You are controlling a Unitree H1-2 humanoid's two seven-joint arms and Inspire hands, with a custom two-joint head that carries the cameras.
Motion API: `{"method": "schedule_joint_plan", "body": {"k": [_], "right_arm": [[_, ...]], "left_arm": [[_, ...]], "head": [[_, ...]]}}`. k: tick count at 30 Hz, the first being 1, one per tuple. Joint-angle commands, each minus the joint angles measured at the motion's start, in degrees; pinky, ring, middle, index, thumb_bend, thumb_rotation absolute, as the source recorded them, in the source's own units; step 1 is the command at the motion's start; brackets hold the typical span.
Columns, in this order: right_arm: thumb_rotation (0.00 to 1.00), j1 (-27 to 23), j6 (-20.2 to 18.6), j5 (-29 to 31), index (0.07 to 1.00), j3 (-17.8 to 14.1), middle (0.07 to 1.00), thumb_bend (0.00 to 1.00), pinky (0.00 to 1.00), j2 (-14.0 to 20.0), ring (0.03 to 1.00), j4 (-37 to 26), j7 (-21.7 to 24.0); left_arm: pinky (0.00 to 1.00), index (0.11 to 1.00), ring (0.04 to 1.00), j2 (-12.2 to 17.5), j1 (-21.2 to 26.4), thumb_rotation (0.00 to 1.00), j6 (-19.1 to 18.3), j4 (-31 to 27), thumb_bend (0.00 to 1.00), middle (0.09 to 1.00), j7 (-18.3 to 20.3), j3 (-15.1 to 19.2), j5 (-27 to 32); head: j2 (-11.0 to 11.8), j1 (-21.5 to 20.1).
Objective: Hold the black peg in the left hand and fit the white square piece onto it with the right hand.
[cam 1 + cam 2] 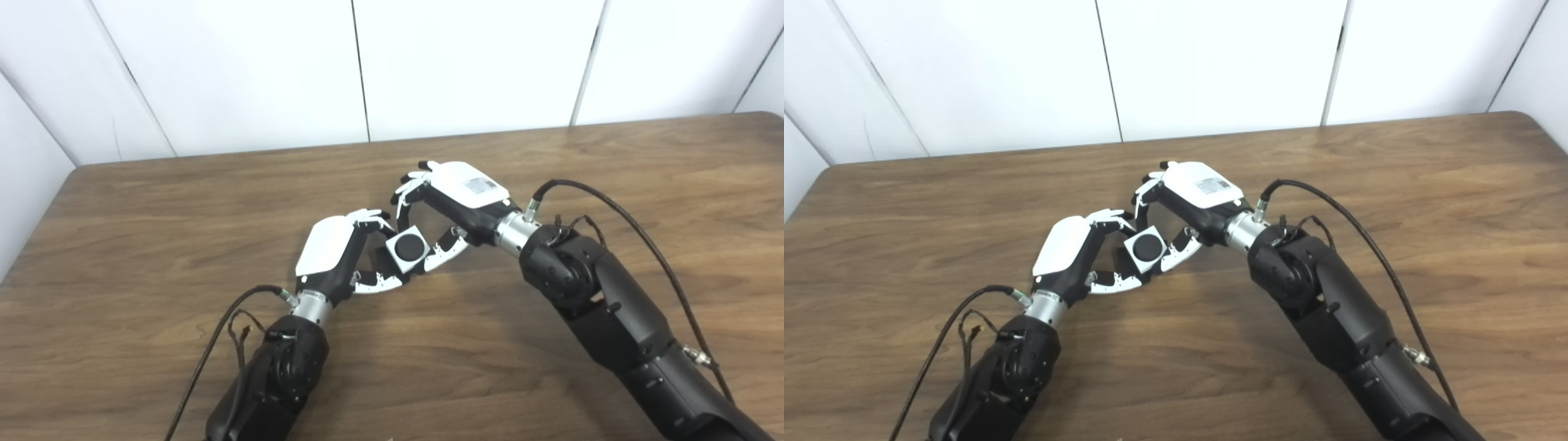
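The white square piece (422,256) hangs above the wooden table (153,233), between my two hands at the middle of the view. A black round face, the black peg (407,247), fills its central hole, and more of the peg's black body shows behind the piece on the left. My left hand (334,251) is shut on that black body, fingers above and thumb (380,283) below. From the right, my right hand (459,196) closes on the white piece, its fingers (405,191) curled over the top and its thumb (445,251) against the lower right edge.
Black cables loop off both forearms, one at the left (214,334) and one at the right (637,229). White wall panels (367,67) stand behind the table's far edge. The table's left corner (76,171) is rounded.
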State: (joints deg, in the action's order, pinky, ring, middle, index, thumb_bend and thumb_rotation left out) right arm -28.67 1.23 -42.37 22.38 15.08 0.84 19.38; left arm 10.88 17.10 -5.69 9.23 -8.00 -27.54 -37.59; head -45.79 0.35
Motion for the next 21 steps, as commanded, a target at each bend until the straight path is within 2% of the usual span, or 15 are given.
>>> {"method": "schedule_joint_plan", "body": {"k": [1,6,11,14,15,16,18,21], "right_arm": [[0.15,-2.49,0.73,0.05,0.480,-0.01,0.773,0.52,0.99,-0.77,0.892,-0.84,-1.13],[0.15,-2.26,0.64,-0.80,0.481,0.31,0.771,0.52,0.98,0.56,0.891,-0.03,-0.44],[0.14,-1.23,0.17,-4.39,0.485,1.10,0.766,0.52,0.92,2.46,0.868,4.62,-1.87],[0.15,-1.02,-3.30,-6.12,0.493,2.03,0.803,0.52,0.93,3.82,0.883,7.68,0.75],[0.25,-0.86,-4.01,-6.58,0.625,2.29,0.828,0.69,0.93,4.51,0.895,8.86,1.28],[0.29,-0.71,-4.20,-6.71,0.687,2.43,0.842,0.76,0.93,5.11,0.903,9.89,1.27],[0.33,-0.44,-4.51,-6.72,0.772,2.32,0.864,0.84,0.93,6.34,0.915,11.92,1.15],[0.36,-0.11,-5.12,-6.15,0.838,2.12,0.890,0.87,0.95,8.29,0.940,13.31,1.06]], "left_arm": [[0.82,0.493,0.858,0.28,-2.34,0.09,-1.82,1.90,0.51,0.819,4.72,-2.08,-2.06],[0.81,0.492,0.853,0.35,-2.26,0.09,-1.48,2.09,0.51,0.816,4.43,-1.91,-1.99],[0.82,0.492,0.856,0.48,-2.14,0.09,-1.41,2.14,0.51,0.818,4.47,-1.60,-1.69],[0.82,0.492,0.857,0.61,-2.00,0.09,-1.76,2.14,0.51,0.821,4.84,-1.52,-1.84],[0.82,0.492,0.858,0.65,-2.04,0.09,-1.92,1.99,0.51,0.821,4.97,-1.47,-1.85],[0.82,0.492,0.859,0.68,-2.09,0.09,-2.05,1.83,0.51,0.822,5.06,-1.43,-1.86],[0.83,0.492,0.860,0.83,-2.07,0.09,-2.08,1.73,0.51,0.822,5.11,-1.35,-1.87],[0.82,0.492,0.858,1.04,-2.07,0.09,-1.87,1.66,0.51,0.821,5.00,-1.26,-1.98]], "head": [[-0.06,0.11],[-0.05,0.25],[0.02,0.47],[0.17,0.53],[0.17,0.53],[0.17,0.53],[0.22,0.52],[0.13,0.42]]}}
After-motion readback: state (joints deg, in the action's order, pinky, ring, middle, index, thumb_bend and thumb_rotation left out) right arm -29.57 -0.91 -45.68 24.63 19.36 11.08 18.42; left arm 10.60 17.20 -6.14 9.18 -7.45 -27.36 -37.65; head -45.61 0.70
